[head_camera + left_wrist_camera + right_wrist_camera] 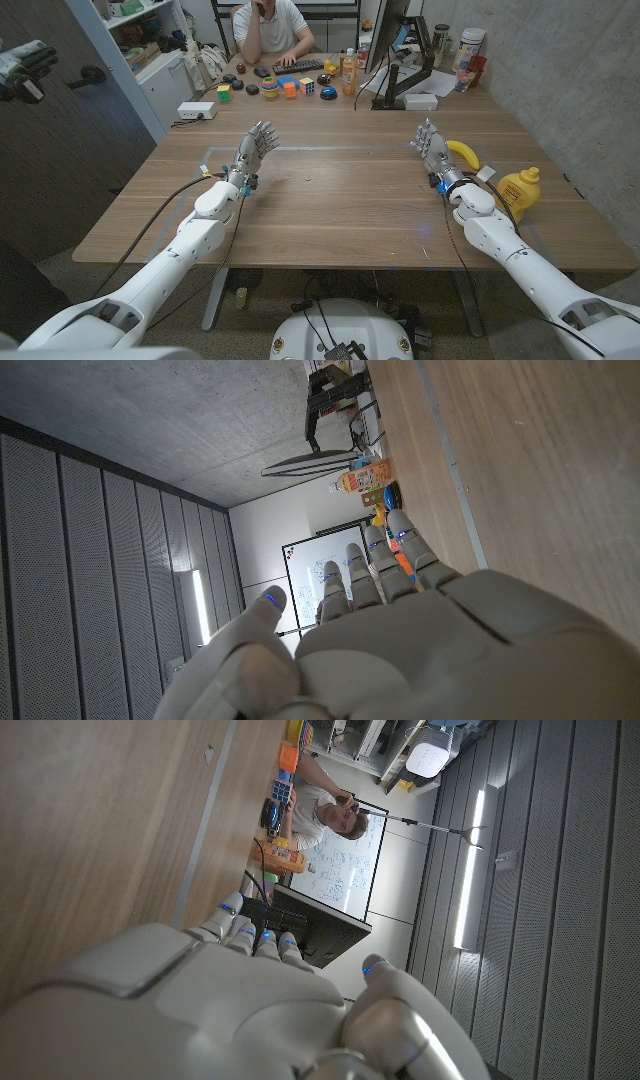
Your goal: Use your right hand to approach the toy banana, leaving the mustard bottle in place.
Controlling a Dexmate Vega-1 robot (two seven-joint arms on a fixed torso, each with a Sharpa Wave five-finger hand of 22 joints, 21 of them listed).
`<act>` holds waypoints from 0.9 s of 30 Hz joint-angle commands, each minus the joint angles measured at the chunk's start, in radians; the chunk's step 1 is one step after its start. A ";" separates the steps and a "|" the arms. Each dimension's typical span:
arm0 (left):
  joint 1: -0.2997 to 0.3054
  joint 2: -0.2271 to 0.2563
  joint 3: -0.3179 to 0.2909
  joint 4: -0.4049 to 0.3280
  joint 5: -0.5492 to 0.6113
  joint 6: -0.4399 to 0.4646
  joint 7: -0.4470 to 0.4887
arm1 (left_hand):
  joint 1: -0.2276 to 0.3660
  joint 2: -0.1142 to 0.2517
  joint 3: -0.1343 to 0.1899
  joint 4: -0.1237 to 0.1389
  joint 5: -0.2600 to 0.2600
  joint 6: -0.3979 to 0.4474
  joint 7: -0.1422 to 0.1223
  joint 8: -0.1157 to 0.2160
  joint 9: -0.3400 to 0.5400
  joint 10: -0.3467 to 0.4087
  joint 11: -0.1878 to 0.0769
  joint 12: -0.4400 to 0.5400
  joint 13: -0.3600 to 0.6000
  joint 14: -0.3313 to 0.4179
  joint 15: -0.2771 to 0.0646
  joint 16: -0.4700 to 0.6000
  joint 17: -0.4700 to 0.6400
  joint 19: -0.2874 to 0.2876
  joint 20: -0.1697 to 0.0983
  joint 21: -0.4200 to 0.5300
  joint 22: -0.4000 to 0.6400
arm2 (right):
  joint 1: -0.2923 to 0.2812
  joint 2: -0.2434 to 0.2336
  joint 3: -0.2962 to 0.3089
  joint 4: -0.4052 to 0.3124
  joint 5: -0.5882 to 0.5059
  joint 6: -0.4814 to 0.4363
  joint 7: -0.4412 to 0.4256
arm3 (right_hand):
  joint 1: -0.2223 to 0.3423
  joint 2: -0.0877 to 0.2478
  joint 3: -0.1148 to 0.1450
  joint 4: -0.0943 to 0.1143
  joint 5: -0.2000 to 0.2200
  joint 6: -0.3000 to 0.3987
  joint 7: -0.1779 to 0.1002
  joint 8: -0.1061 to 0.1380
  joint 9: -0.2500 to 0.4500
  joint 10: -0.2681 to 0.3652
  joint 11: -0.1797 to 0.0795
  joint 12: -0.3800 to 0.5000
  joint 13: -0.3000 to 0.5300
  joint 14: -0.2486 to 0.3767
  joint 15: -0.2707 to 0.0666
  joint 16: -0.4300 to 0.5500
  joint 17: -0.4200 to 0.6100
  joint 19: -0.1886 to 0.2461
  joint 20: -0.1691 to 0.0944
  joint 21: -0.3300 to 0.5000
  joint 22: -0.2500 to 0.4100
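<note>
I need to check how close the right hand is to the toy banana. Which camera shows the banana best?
The head view: the toy banana lies in plain sight just beside the right hand, with the mustard bottle nearer the robot. I cannot find the banana in either wrist view; they show palms, table and room.

Arms: smooth white shells, round and fat; darker joints at the wrists
Left hand [256, 146]: pale grey fingers; white back; tiny blue lights on the fingers
Right hand [432, 144]: same grey fingers; small blue lights too; blue spot at the wrist
Cables: thin black wires run along both arms
</note>
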 commanded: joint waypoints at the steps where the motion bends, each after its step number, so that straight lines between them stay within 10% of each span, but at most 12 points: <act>1: 0.013 -0.043 -0.053 0.003 0.044 0.023 -0.030 | 0.001 0.019 0.007 0.000 0.004 0.002 -0.007 0.005 0.002 0.008 -0.001 0.005 0.004 0.008 0.002 0.005 0.004 0.007 0.001 0.010 0.004 | -0.039 0.119 0.160 -0.035 -0.148 -0.081 0.097 | 0.000 0.116 -0.001 0.000 0.003 -0.018 -0.002 0.004 0.004 -0.006 0.006 0.007 0.005 -0.055 0.012 0.011 0.001 -0.069 -0.051 -0.012 0.004; 6: 0.019 -0.058 -0.073 0.002 0.062 0.031 -0.039 | 0.001 0.019 0.007 0.000 0.004 0.002 -0.007 0.005 0.002 0.008 -0.001 0.005 0.004 0.008 0.002 0.005 0.004 0.007 0.001 0.010 0.004 | -0.049 0.146 0.201 -0.063 -0.238 -0.106 0.121 | 0.010 0.105 -0.008 -0.009 0.003 -0.018 -0.008 0.007 0.004 0.020 0.020 0.015 0.005 -0.019 0.035 0.018 -0.004 -0.034 0.005 -0.013 0.003; 13: 0.023 -0.076 -0.094 0.006 0.077 0.037 -0.054 | 0.001 0.019 0.007 0.000 0.004 0.002 -0.007 0.005 0.002 0.008 -0.001 0.005 0.004 0.008 0.002 0.005 0.004 0.007 0.001 0.010 0.004 | -0.075 0.157 0.216 -0.149 -0.446 -0.124 0.045 | 0.079 0.060 -0.004 -0.061 0.006 0.040 -0.026 0.023 0.004 0.103 0.021 0.031 0.007 0.084 0.080 0.018 -0.014 0.070 0.167 -0.023 0.004; 27: 0.025 -0.099 -0.118 0.014 0.098 0.044 -0.073 | 0.001 0.019 0.007 0.000 0.004 0.002 -0.007 0.005 0.002 0.008 -0.001 0.005 0.004 0.008 0.002 0.005 0.004 0.007 0.001 0.010 0.004 | -0.089 0.138 0.174 -0.298 -0.854 -0.243 -0.083 | 0.175 -0.001 -0.003 -0.135 0.018 0.151 -0.075 0.042 0.007 0.218 0.016 0.057 0.012 0.214 0.099 0.017 -0.011 0.166 0.246 -0.044 0.005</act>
